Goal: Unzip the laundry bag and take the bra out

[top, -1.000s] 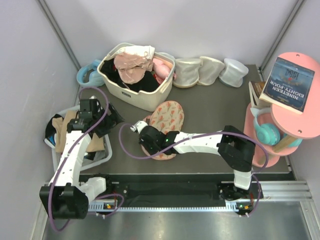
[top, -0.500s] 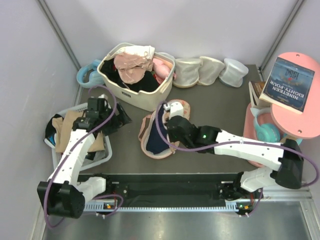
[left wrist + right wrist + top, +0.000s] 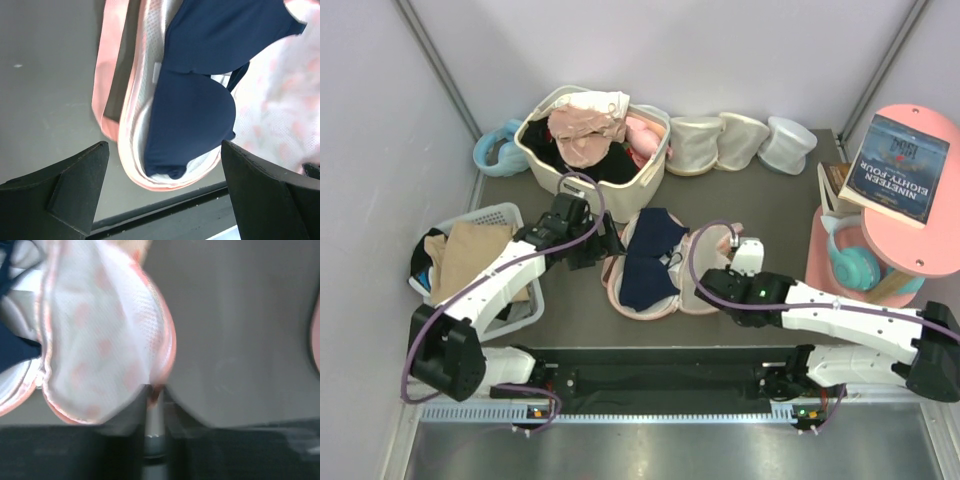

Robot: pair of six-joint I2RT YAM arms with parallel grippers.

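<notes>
Presently noted: round peach-pink printed fabric laundry bag unzipped, halves spread at top-view centre. Dark navy two-cup bra exposed on frame-left half, long axis running top to bottom, just right of left gripper, jaws spread. Right gripper apparently pinching bag's right rim. Judged: left gripper nearer.
</notes>
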